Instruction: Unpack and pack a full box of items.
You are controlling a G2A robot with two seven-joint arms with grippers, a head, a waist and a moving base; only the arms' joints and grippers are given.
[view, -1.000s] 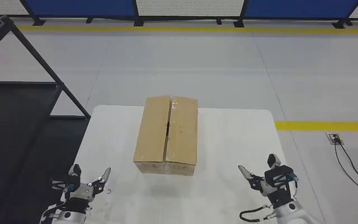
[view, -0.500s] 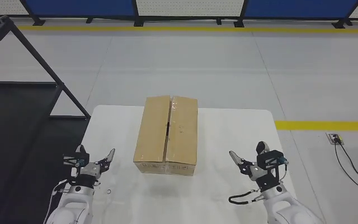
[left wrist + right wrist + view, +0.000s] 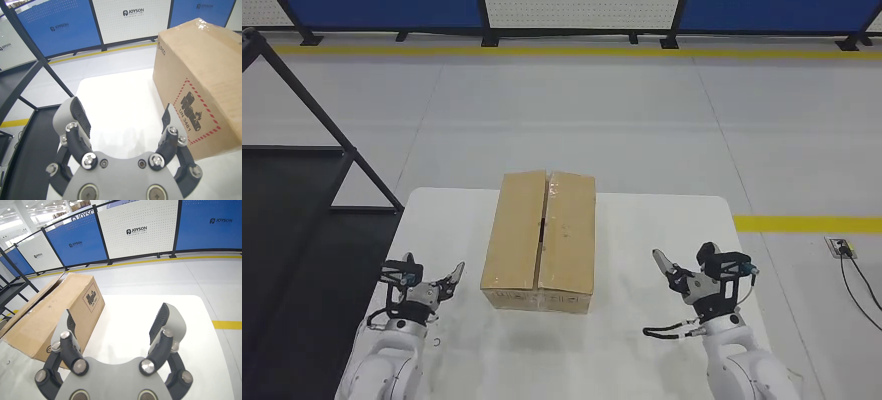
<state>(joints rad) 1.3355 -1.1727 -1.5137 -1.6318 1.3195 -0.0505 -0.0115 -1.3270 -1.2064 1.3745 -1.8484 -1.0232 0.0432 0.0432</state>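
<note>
A brown cardboard box (image 3: 540,241) sits closed in the middle of the white table (image 3: 652,230), its two top flaps meeting along a centre seam. My left gripper (image 3: 428,281) hovers open beside the box's left near corner, nothing between its fingers; the left wrist view has the box (image 3: 196,83) just past one fingertip of the gripper (image 3: 123,113). My right gripper (image 3: 685,271) stands open to the right of the box, empty. The right wrist view looks along the box (image 3: 54,315), with the gripper (image 3: 116,317) off its long right side.
A black metal rack (image 3: 302,150) stands off the table's left side. Blue and white fence panels (image 3: 572,15) line the far floor. Bare table (image 3: 662,240) lies right of the box and along the near edge.
Both grippers have come forward from the near table edge toward the box, the left one closing in on its left near corner and the right one moving up and inward. The box has not moved.
</note>
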